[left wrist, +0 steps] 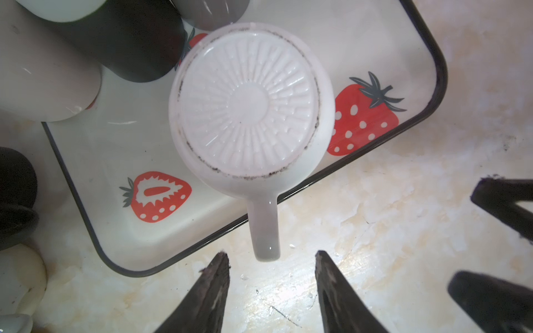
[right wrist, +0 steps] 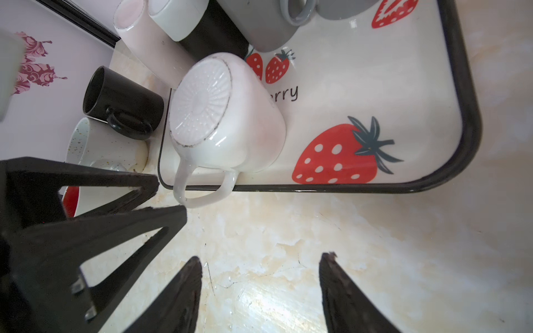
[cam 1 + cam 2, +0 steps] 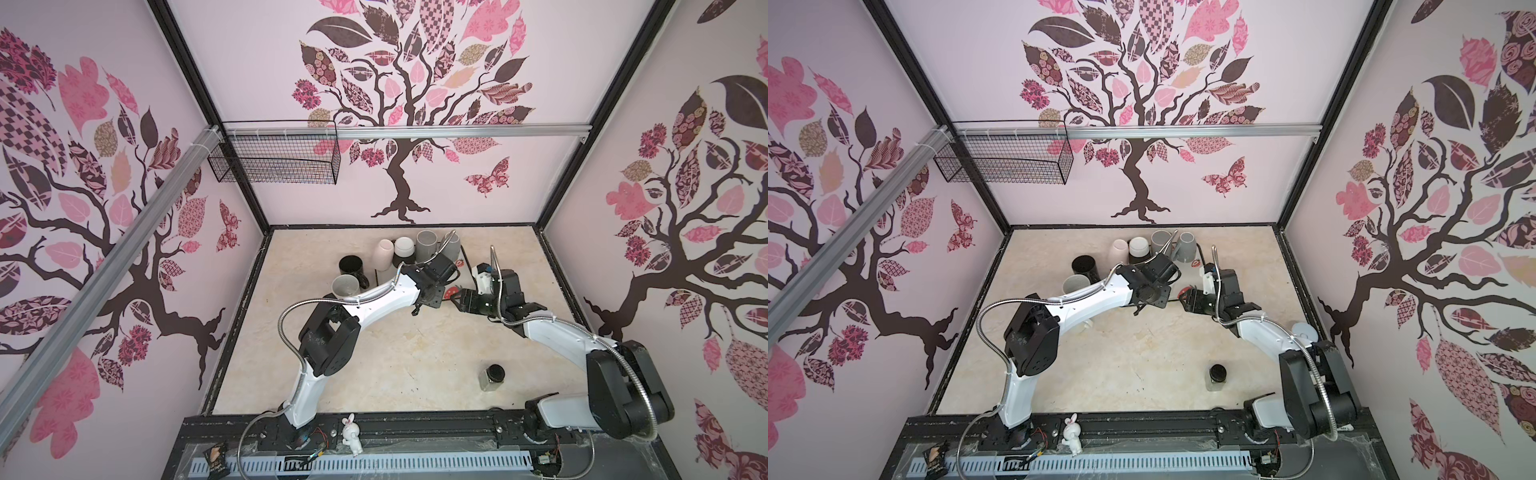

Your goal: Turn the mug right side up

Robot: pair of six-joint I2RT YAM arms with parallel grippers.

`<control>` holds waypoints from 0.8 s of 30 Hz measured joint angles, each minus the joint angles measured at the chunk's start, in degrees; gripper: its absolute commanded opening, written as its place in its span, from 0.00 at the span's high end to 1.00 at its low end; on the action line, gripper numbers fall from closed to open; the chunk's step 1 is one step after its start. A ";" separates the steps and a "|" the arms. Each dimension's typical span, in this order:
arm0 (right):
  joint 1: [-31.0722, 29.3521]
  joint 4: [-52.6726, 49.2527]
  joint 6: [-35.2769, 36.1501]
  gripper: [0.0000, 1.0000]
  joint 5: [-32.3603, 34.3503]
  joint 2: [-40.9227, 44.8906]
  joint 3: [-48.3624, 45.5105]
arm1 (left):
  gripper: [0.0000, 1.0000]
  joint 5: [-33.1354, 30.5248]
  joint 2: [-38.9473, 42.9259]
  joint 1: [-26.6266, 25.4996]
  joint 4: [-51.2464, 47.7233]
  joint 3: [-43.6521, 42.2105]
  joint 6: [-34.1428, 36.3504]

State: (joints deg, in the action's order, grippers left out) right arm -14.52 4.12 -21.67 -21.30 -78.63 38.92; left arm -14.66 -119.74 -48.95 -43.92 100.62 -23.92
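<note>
Right now the white mug [image 1: 248, 109] is sitting mouth-down on the strawberry tray [image 1: 115, 150], close to its front rim. Its ribbed base is facing up and its handle [image 1: 264, 227] is sticking out over the black rim, above the table [image 1: 403, 230]. That overhang is working in your favour: the loop is hanging free of the tray, so fingers can close around it without scraping anything.

Your left gripper [image 1: 271, 256] is hovering just short of the handle's end with its jaws spread and nothing between them. The handle is lining up with the gap, which reads as an approach for a pinch on the loop.

Your right gripper [image 2: 263, 256] is waiting close beside it over bare table, jaws likewise apart and empty. It is probably standing by to steady the body once the mug starts tipping.

Other cups are crowding the mug's far side — a grey mug [image 2: 268, 31] on the tray, a black mug [image 2: 121, 101] and a speckled mug [image 2: 95, 144] just off it. That is leaving the handle side as one open way in.

In both top views the left wrist is covering the mug.

By my reading the flip is not yet begun. The glossy handle may be prone to swinging in a narrow pinch, so lifting clear of the tray before rolling looks wise.
</note>
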 measured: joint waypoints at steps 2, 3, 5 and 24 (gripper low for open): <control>0.00 0.00 -0.02 0.34 -0.15 0.00 0.00 | 0.51 -0.35 -1.31 0.24 -0.02 0.81 0.07; 0.00 0.00 -0.02 0.34 -0.20 0.00 0.00 | 0.51 -0.48 -1.97 0.42 0.04 1.16 0.13; 0.00 0.00 -0.02 0.35 -0.28 0.00 0.00 | 0.53 -0.66 -3.30 0.81 0.17 1.51 0.22; 0.00 1.11 -0.92 0.37 -2.38 0.68 -0.83 | 1.00 -0.63 -5.14 2.71 0.37 3.93 -0.07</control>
State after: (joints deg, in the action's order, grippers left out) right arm -14.52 5.23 -22.59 -23.68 -77.95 38.09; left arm -15.29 -124.88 -46.24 -43.55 104.55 -23.99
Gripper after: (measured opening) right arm 0.633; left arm 0.145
